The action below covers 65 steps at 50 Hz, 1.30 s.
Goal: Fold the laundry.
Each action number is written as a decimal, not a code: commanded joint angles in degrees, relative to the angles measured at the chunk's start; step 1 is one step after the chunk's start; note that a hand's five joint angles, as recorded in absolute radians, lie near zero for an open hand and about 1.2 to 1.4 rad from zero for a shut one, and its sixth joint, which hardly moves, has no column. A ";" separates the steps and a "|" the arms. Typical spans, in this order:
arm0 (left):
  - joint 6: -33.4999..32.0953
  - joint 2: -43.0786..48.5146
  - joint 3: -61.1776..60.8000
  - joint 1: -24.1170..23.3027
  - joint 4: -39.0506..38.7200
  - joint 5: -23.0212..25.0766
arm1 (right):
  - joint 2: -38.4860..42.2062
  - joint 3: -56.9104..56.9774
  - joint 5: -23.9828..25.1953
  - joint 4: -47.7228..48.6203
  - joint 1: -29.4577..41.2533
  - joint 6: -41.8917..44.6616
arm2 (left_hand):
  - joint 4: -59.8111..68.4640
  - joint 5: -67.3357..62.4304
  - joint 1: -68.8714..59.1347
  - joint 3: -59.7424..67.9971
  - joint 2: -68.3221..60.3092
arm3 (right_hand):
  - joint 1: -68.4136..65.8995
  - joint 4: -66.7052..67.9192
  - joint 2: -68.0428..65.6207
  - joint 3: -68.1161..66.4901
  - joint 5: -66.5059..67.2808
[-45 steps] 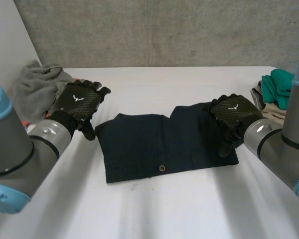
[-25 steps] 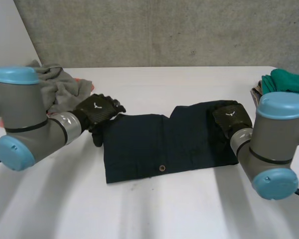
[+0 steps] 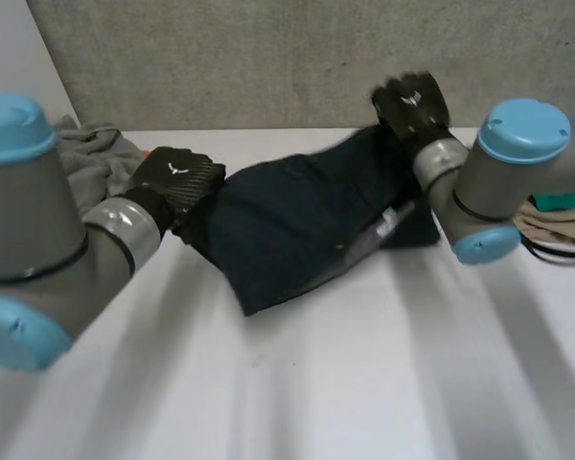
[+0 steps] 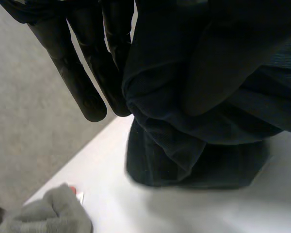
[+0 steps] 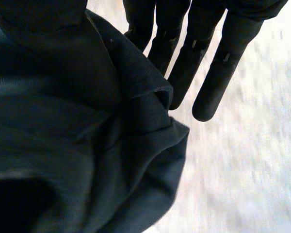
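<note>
A dark navy garment (image 3: 297, 220) hangs between both hands, its near edge sagging toward the white table (image 3: 364, 374). My left hand (image 3: 177, 182) grips its left end low over the table. In the left wrist view the cloth (image 4: 184, 126) bunches between straight fingers (image 4: 82, 73) and the thumb. My right hand (image 3: 412, 105) holds the right end higher up, toward the back wall. In the right wrist view the cloth (image 5: 87, 145) is pinched under the thumb against straight fingers (image 5: 208, 63).
A grey crumpled cloth (image 3: 86, 158) lies at the table's back left, just behind my left hand, also seen beyond the garment (image 4: 43, 213). Green and beige clothes (image 3: 561, 216) are piled at the right edge behind my right arm.
The garment lay flat with the hands at its two ends. Both hands have taken hold and lifted it; the right hand rose toward the back, so the cloth now slants.
</note>
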<state>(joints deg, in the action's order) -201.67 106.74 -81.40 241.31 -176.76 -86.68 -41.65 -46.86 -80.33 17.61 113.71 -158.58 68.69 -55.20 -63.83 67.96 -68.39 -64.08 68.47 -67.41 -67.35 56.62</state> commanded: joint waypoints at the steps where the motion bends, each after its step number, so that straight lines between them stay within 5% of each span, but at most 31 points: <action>1: 1.90 -3.56 -10.88 -8.82 -9.99 -2.53 | 5.34 4.59 8.95 4.45 3.18 -0.33 | 11.31 -14.80 -16.17 12.04 -11.61 | -15.92 11.53 -12.59 -12.65 13.38; 6: -0.81 5.12 -10.89 -13.75 -13.34 -5.86 | 9.82 4.33 9.85 4.80 3.36 -0.06 | 11.31 -14.80 -16.17 12.04 -11.61 | -15.92 11.53 -12.59 -12.65 13.38; 8: -2.14 7.24 -9.75 -14.20 -13.08 -7.36 | 10.53 4.24 9.14 4.63 3.19 0.11 | 1.63 -5.12 -6.49 2.36 -1.93 | 10.02 -14.42 13.35 13.29 -12.57; 10: -3.80 9.44 -8.17 -14.55 -11.77 -10.51 | 10.62 3.71 7.57 4.36 2.84 0.90 | -16.80 13.31 11.94 -16.07 16.50 | 54.08 -58.47 57.41 57.35 -56.62; 18: -4.34 1.66 -6.66 -13.15 -7.64 -16.60 | 1.68 -1.90 0.80 -0.63 1.34 1.70 | -58.69 55.20 53.83 -57.96 58.39 | 54.08 -58.47 57.41 57.35 -56.62; 21: -3.90 -2.75 -7.37 -12.09 -6.14 -15.37 | -2.90 -4.63 -2.28 -4.94 1.08 0.21 | -58.69 55.20 53.83 -57.96 58.39 | 54.08 -58.47 57.41 57.35 -56.62; 29: 2.23 -15.76 -12.98 -2.62 0.53 -5.72 | -16.95 -15.60 -14.85 -29.43 1.95 -10.93 | -58.69 55.20 53.83 -57.96 58.39 | 54.08 -58.47 57.41 57.35 -56.62; 35: 8.57 -16.92 -15.80 8.64 3.88 5.01 | -23.65 -27.38 -12.67 -36.77 4.06 -20.79 | -58.69 55.20 53.83 -57.96 58.39 | 54.08 -58.47 57.41 57.35 -56.62; 40: 11.04 -8.32 -15.46 16.82 5.11 15.74 | -27.69 -39.15 -9.33 -33.19 8.18 -26.51 | -58.69 55.20 53.83 -57.96 58.39 | 54.08 -58.47 57.41 57.35 -56.62; 50: 6.04 10.84 -6.42 17.80 5.99 14.26 | -24.37 -46.39 -16.33 -16.75 19.87 -28.89 | -58.69 55.20 53.83 -57.96 58.39 | 51.90 -56.30 55.23 55.17 -54.44; 57: 4.01 17.36 -1.22 15.60 5.29 13.12 | -18.48 -42.70 -22.59 -14.97 23.75 -29.42 | -57.14 53.65 52.28 -56.41 56.84 | 51.38 -55.78 54.71 54.66 -53.93; 61: 4.18 20.08 1.50 13.67 5.03 12.68 | -15.93 -40.50 -24.96 -14.36 24.72 -30.56 | -47.40 43.91 42.54 -46.68 47.10 | 45.85 -50.25 49.19 49.13 -48.40; 65: 4.27 22.11 3.44 11.91 5.03 11.36 | -13.55 -38.66 -26.55 -12.60 25.07 -31.26 | -20.73 17.24 15.87 -20.00 20.43 | 21.01 -25.41 24.34 24.28 -23.56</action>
<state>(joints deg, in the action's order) -197.70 126.60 -80.41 255.47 -171.53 -74.07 -58.10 -88.12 -104.90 3.73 138.40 -188.85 20.57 -10.55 -21.31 20.28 -20.40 -19.01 18.75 -19.26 -18.87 9.10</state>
